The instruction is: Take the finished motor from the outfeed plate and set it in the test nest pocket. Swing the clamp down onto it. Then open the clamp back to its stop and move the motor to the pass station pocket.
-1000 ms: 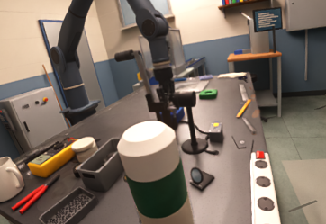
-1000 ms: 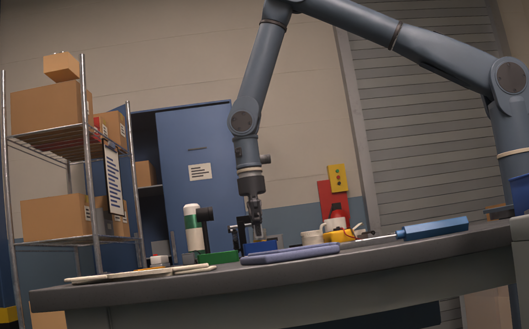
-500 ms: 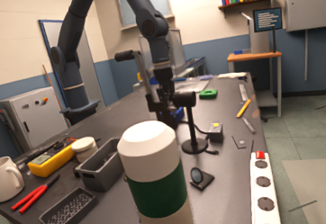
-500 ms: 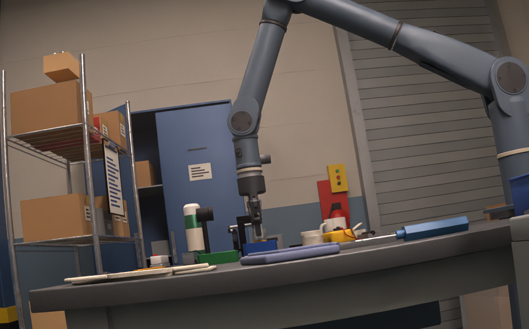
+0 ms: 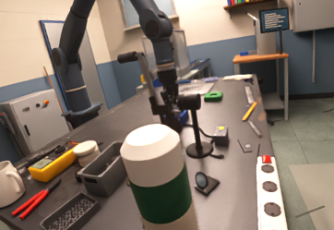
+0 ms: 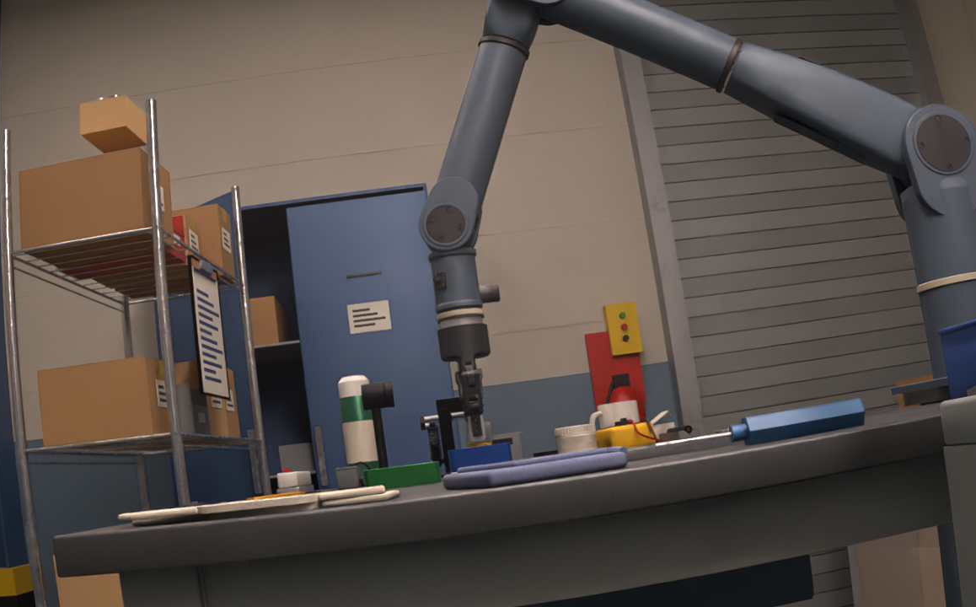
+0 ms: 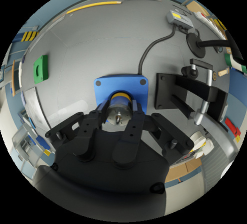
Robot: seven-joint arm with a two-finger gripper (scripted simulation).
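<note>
The motor, a short cylinder with a yellow body and a silver end with a small shaft, stands upright in the pocket of the blue test nest in the middle of the bench. The black clamp with its silver lever and black knob stands just to the right of the nest, swung back and away from the motor. The green pass station block lies apart on the bench, farther off to the left in the wrist camera. My gripper reaches straight down over the nest and is closed around the motor.
A black post on a round base stands in front of the nest, with a small grey box cabled to it. A green-and-white canister, a grey tray and hand tools crowd the near end. A folded blue cloth lies toward the far end.
</note>
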